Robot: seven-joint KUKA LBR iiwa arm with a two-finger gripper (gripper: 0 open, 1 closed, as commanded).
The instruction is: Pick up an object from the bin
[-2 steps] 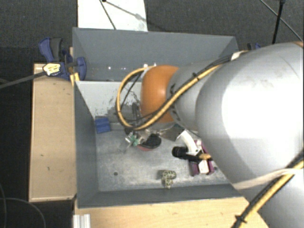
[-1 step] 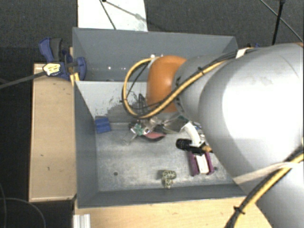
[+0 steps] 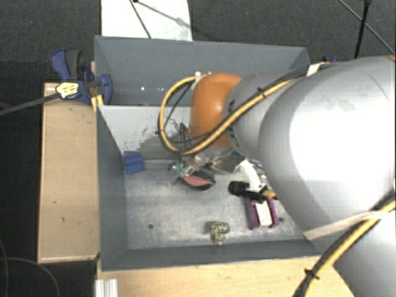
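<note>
Orange wrist cover over half-hidden pink-red disc

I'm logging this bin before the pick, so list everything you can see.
blue block: one, blue, floor's left end
flat thing: one, pink-red, middle of floor
black thing: one, black, right of middle
white thing: one, white, behind the black thing
oblong thing: one, purple and white, floor's right end
small mottled thing: one, olive, by front wall
bin: one, grey
arm: one, grey, orange wrist cover
gripper: one, over the flat thing
</note>
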